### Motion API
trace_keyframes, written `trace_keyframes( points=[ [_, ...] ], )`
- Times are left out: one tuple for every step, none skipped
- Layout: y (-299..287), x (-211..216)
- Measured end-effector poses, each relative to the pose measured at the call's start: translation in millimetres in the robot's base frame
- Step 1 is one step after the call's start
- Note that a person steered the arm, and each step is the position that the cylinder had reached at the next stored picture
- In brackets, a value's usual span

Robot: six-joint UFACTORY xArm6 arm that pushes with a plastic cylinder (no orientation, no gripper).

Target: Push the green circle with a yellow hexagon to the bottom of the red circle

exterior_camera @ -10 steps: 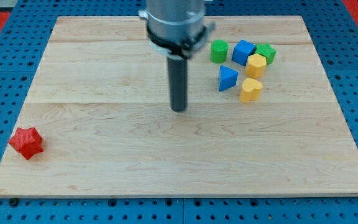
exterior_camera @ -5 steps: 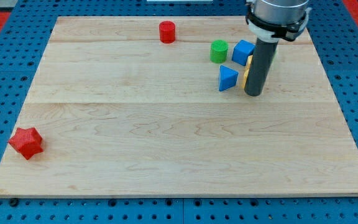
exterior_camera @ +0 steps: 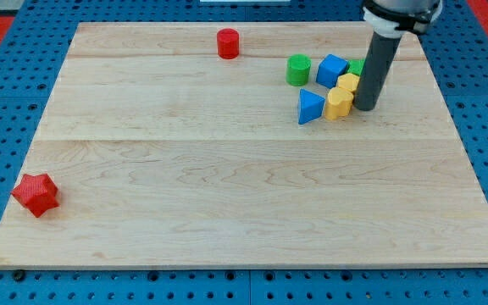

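The green circle (exterior_camera: 297, 69) stands at the upper right of the board, at the left end of a cluster of blocks. The yellow hexagon (exterior_camera: 346, 84) lies to its right, just beyond the blue cube (exterior_camera: 332, 68), and is partly hidden by my rod. The red circle (exterior_camera: 228, 42) stands apart near the view's top, left of the cluster. My tip (exterior_camera: 367, 108) is down at the right side of the cluster, touching or almost touching the yellow hexagon and a second yellow block (exterior_camera: 338, 103).
A blue triangle (exterior_camera: 310, 107) lies left of the lower yellow block. A green block (exterior_camera: 357, 66) peeks out behind the rod. A red star (exterior_camera: 36, 194) sits near the board's lower left corner. The wooden board (exterior_camera: 227, 212) lies on a blue pegboard.
My rod has moved from the board's middle to the right side of the cluster. The lower yellow block has shifted up and left, against the blue triangle. The red circle has come into view.
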State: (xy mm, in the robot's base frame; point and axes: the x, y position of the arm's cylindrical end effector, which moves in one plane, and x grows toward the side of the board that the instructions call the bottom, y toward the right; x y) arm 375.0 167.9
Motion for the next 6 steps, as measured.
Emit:
trace_keyframes(
  points=[
    [0, -20],
    [-12, -37],
    [-49, -51],
    [-78, -63],
    [-102, -69],
    [-121, -72]
  ],
)
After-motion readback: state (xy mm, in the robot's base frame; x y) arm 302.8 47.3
